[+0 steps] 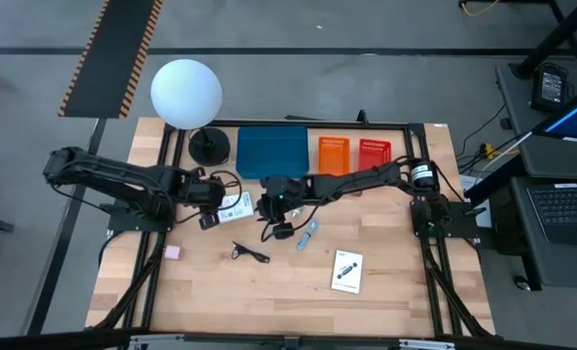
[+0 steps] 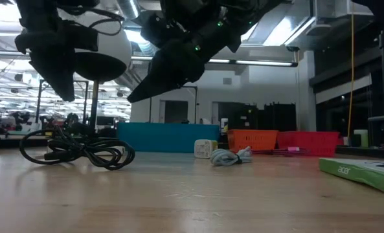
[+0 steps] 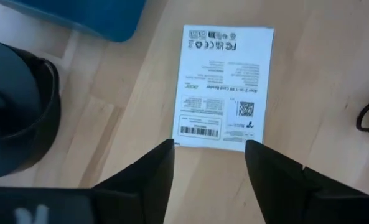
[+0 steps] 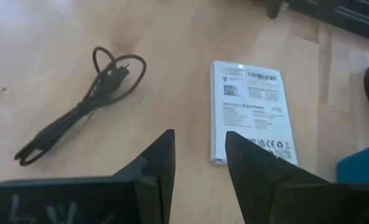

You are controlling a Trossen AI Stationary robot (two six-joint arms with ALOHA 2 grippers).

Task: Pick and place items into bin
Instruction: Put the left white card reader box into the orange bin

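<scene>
A white printed card [image 3: 224,87] lies flat on the wooden table [image 1: 405,292], also seen as the card [image 1: 234,206] between my two grippers. My left gripper [image 3: 209,155] hangs open above the card's near edge, its fingers pointing steeply down without touching it. My right gripper [image 4: 200,149] is open too, slanting down above bare wood next to the same card [image 4: 252,112]. A black cable piece [image 4: 78,106] lies coiled on its near side. A second card [image 1: 347,270], a bundled blue-grey cable [image 1: 307,233] and a pink block [image 1: 172,252] rest on the table. The blue bin [image 1: 273,153] stands at the far side.
An orange bin [image 1: 333,156] and a red bin [image 1: 374,153] stand right of the blue bin. The white globe lamp [image 1: 186,92] rises at the far left on its black round base [image 1: 209,146], close to my left gripper [image 1: 218,207]. My right gripper [image 1: 267,212] reaches in from the table's right.
</scene>
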